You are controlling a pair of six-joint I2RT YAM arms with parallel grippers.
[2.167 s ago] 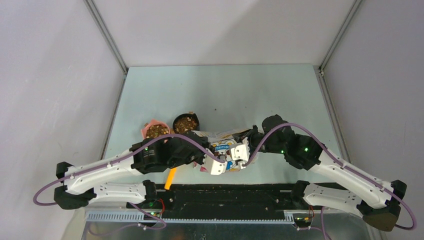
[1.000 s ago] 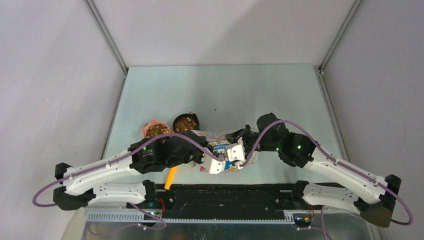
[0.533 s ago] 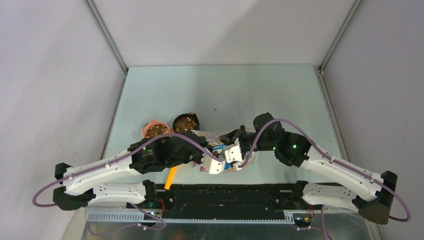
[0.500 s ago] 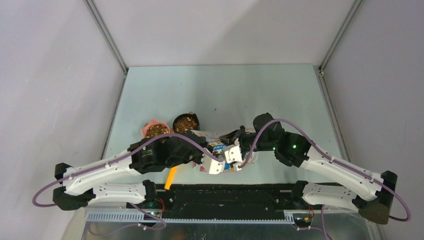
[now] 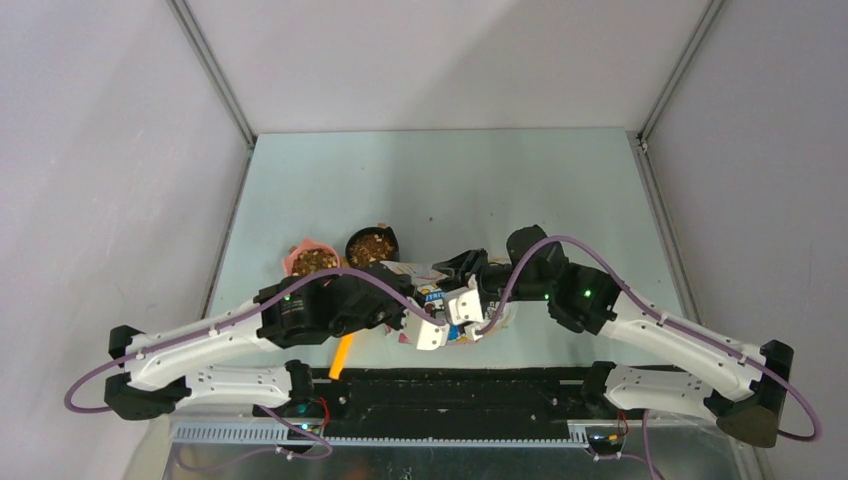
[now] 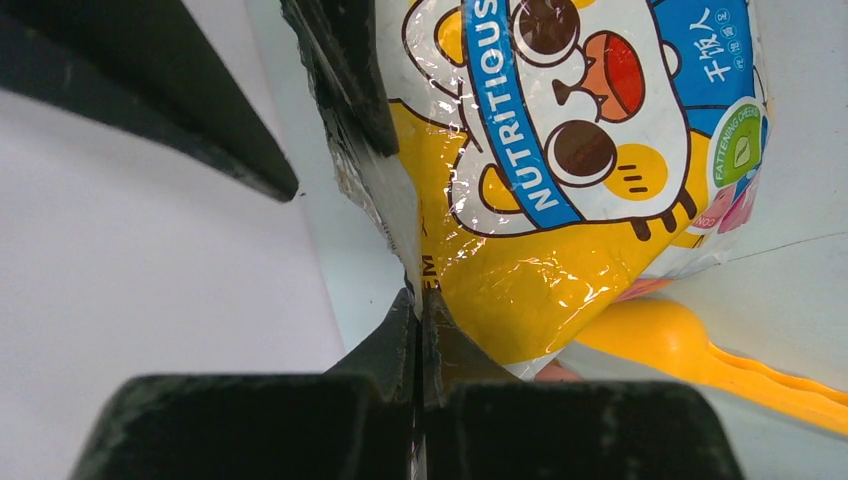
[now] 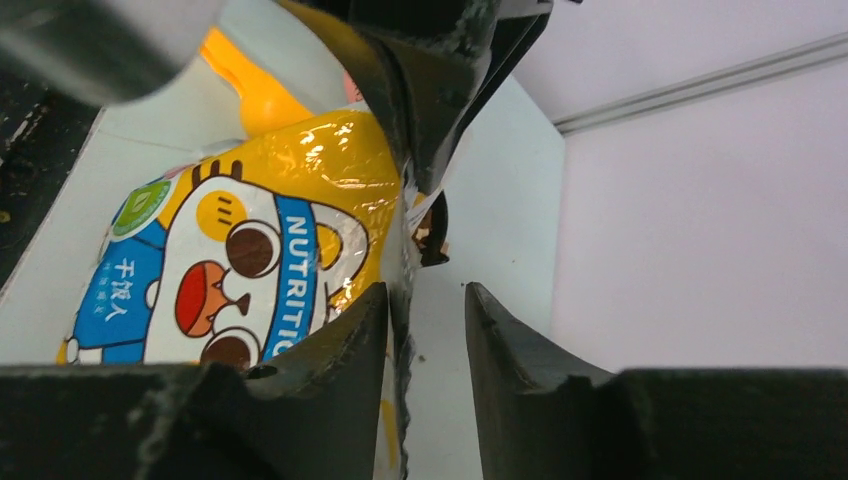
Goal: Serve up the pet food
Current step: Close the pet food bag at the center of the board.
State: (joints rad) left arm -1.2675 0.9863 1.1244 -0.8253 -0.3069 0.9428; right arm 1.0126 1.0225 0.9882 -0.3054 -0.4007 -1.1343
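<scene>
Presently: pet food point(image 5: 372, 246), brown pellets, heaped in a black bowl point(image 5: 391, 238), with more in a pink bowl point(image 5: 294, 256) touching it; both stand on the tabletop point(image 5: 450, 180), just beyond and to the left of the bag point(image 6: 560, 180). Left gripper point(image 6: 420, 322): pressed together, pinching the bag's crinkled edge seam. Right gripper point(image 7: 425, 335): spread, the same edge of the bag standing in the gap against one finger, nothing clamped. Yellow scoop point(image 6: 690, 345): flat on the tabletop, its bowl tucked under the bag's lower corner. Risks, as judged: held by one thin seam only, the bag may sag, twist or slip from the pinch and spill across the tabletop; a swing toward the bowls could tip them or scatter the full heaps; the two arms sit crowded and may collide. Not determinable: whether the bag's mouth is open or sealed; how much it contains; whether the small dark object past the right gripper's fingers is a pellet or a bowl. Overhead, both arms cover most of the bag and part of the scoop.
</scene>
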